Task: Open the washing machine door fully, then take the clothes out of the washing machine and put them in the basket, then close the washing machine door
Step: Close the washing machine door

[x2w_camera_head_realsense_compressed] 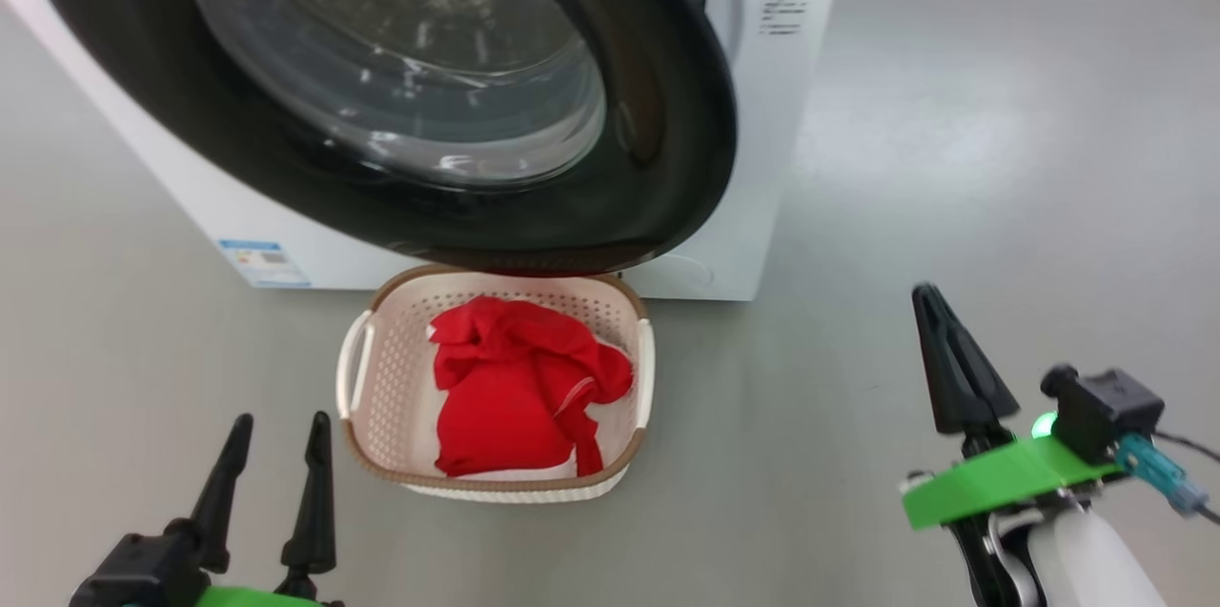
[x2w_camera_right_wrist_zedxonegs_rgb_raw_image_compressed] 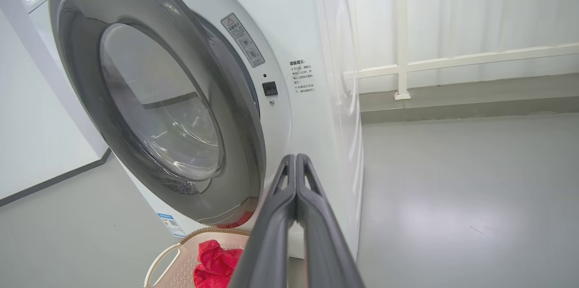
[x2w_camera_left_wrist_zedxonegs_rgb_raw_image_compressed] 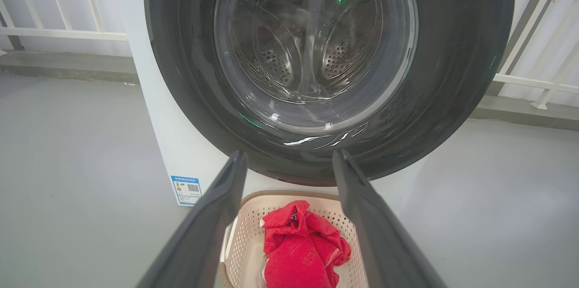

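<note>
Washing machine: blue label with QR code; warning-triangle sticker; printed lines illegible.

A glossy grey floor runs back to a white railing above a grey kerb.

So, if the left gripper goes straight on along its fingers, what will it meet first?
Probably the washing machine door, at its lower black ring; the basket lies below that line. Depth is unclear.
</note>
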### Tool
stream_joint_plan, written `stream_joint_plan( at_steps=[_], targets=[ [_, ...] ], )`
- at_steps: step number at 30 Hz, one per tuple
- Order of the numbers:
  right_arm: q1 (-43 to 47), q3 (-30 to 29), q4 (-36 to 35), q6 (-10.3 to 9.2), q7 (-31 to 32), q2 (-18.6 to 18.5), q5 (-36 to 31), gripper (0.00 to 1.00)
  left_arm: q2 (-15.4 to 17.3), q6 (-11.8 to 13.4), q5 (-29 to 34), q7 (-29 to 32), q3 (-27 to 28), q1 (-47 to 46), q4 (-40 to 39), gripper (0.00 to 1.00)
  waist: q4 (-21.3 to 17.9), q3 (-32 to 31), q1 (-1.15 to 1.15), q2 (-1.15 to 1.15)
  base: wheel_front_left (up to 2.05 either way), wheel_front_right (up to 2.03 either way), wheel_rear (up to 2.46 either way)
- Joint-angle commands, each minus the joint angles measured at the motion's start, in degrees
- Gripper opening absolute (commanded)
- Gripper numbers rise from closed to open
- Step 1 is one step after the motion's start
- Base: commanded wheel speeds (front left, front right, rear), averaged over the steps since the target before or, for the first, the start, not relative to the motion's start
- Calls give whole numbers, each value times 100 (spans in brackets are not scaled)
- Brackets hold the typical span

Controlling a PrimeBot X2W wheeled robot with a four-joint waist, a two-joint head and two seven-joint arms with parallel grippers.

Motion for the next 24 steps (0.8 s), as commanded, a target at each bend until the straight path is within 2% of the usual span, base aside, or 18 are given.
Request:
stream_joint_plan(
  at_steps=[1, 14, 24],
  targets=[
    [-295, 195, -54, 37, -36, -53, -15, 0, 28, -32, 56, -28, 138, -202, -152, 100, 192, 120, 0, 0, 0, 0, 0],
    [-1789, 663, 781, 37, -36, -53, -199, 0, -108, -32, -67, -28, -249, -651, -74, 100, 915, 689, 0, 0, 0, 0, 0],
    [-2334, 555, 1121, 37, -36, -91, -285, 0, -135, -32, -250, -28, -479, -839, -111, 100, 1261, 1050, 0, 0, 0, 0, 0]
  ],
)
